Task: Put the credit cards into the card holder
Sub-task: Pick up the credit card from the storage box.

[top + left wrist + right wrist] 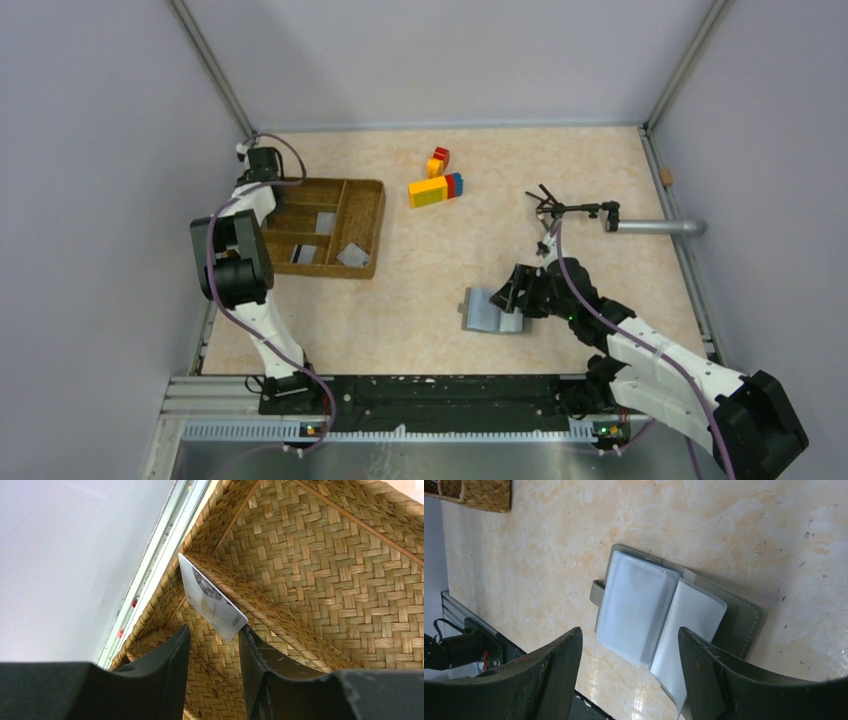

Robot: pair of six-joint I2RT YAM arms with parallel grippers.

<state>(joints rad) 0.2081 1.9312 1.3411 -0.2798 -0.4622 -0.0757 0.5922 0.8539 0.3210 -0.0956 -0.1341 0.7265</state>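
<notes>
**Card holder open beneath the right gripper; a credit card just ahead of the left gripper.**

The card holder lies flat on the table with its clear sleeves fanned out. It sits directly between and in front of the right gripper's widely spread fingers, and whether a finger touches the loose sleeve cannot be told. The credit card stands tilted on edge in a corner of the wicker tray, leaning on a divider. It is just beyond the tips of the left gripper, whose jaws are apart and hold nothing. From overhead, three credit cards lie in the tray's compartments, on the side of the left arm nearer the card holder. Toy blocks sit well beyond the right gripper, and a metal tube lies off to its right.
</notes>
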